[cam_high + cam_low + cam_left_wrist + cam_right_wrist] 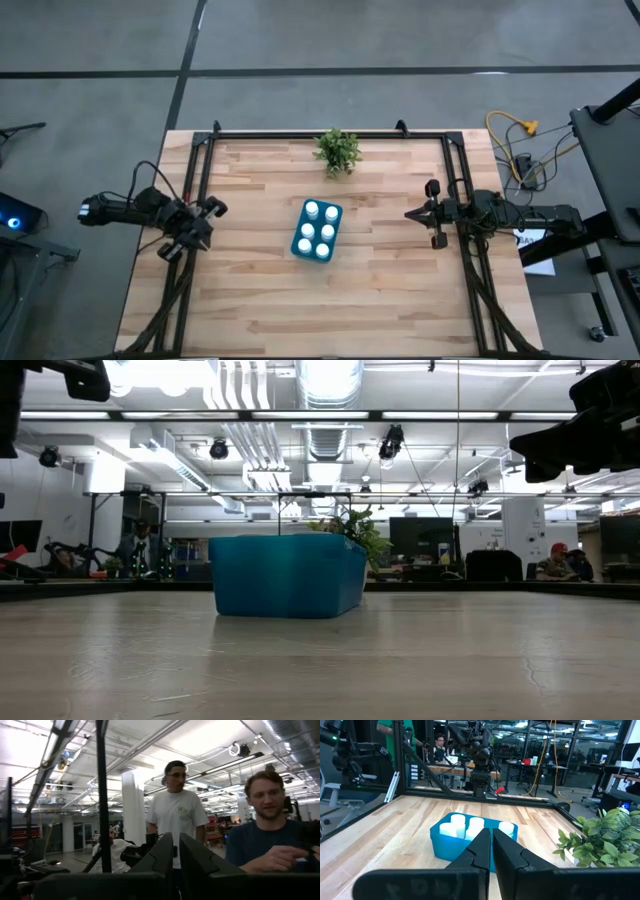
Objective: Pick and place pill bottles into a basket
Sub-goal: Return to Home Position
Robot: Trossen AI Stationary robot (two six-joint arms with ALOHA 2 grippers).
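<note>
Blue basket [449, 849] sits mid-table with all six white pill bottles [326, 232] standing inside, two rows of three. Small plant [337, 150] behind it at the far edge. Left gripper [176, 840] and right gripper [491, 832] hover at the table's side edges, both pinched closed on nothing.

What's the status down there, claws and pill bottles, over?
Both shut, empty: left claw, right claw, at the table sides. Six bottles inside blue bin. No blockage; plant stands apart.
</note>
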